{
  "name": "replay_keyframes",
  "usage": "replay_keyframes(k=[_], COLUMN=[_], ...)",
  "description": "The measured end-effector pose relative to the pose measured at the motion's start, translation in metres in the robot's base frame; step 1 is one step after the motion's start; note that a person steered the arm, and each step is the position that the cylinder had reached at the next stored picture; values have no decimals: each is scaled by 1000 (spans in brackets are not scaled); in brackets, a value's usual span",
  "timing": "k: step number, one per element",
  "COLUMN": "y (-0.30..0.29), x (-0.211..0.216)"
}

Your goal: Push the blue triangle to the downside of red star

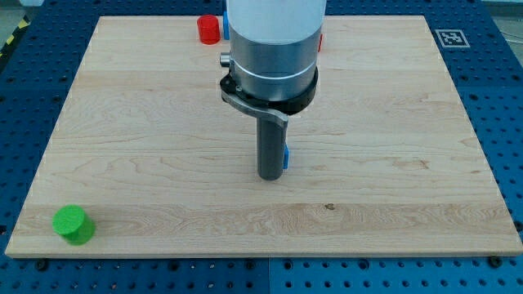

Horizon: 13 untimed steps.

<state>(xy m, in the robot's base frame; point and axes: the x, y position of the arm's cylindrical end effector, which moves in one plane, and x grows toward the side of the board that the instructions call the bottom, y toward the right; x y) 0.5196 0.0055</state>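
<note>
My tip (270, 176) rests on the wooden board (163, 163) near its middle. A blue block (286, 155) shows only as a thin sliver at the rod's right side, touching or nearly touching it; its shape is hidden by the rod. A red block (209, 29) stands at the view's top, left of the arm body; its shape is hard to make out. Another sliver of red (320, 41) peeks out at the arm body's right edge, mostly hidden.
A green cylinder block (73, 224) sits at the board's bottom left corner. The arm's wide grey body (271, 49) covers the top middle of the board. A black and white marker (451, 37) lies at the top right corner.
</note>
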Motion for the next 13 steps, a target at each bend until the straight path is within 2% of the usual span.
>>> replay_keyframes(k=[3,9,13], y=[39,0,27], x=[-29,-59,-110])
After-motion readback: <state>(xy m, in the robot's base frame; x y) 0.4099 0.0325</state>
